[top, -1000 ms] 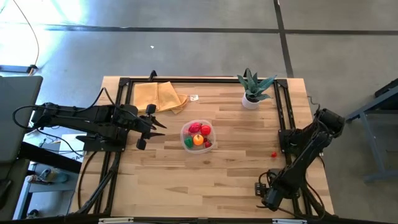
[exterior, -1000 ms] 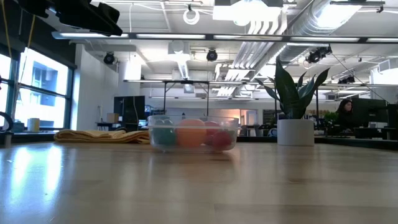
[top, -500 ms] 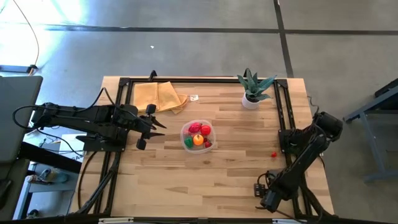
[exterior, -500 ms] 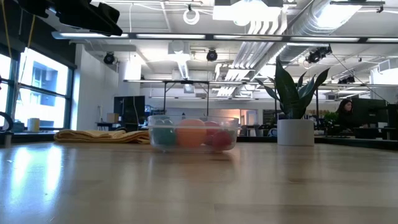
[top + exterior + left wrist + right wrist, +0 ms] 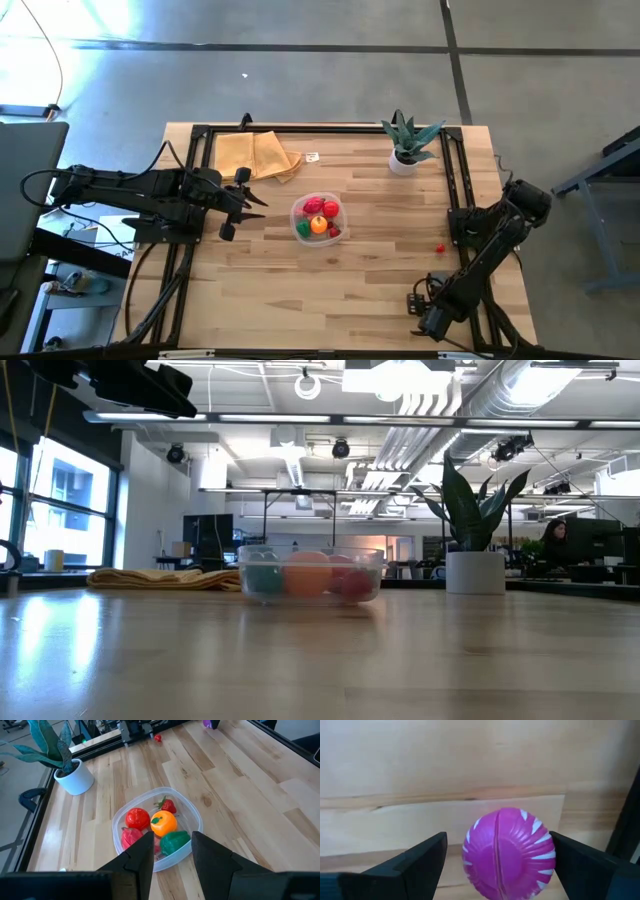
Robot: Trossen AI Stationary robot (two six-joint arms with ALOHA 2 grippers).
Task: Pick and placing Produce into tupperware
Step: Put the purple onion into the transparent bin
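Bright overhead light, window glare on the table [image 5: 60,630], frames sharp.

surface [image 5: 330,280]: pale wooden planks, smooth, with a soft sheen seen in the low view
tupperware [image 5: 192,815]: clear plastic, thin-walled, glossy
produce [image 5: 163,823]: smooth moulded plastic, lightly shiny
magenta piece [image 5: 509,854]: matt, ribbed plastic with white streaks
cloth [image 5: 257,154]: tan fabric, soft and folded, matt
plant pot [image 5: 75,777]: white, smooth, matt
right claw [image 5: 500,865]: dark matt plastic fingers
left claw [image 5: 172,857]: dark matt fingers
frame [image 5: 455,180]: black metal rails, dull finish
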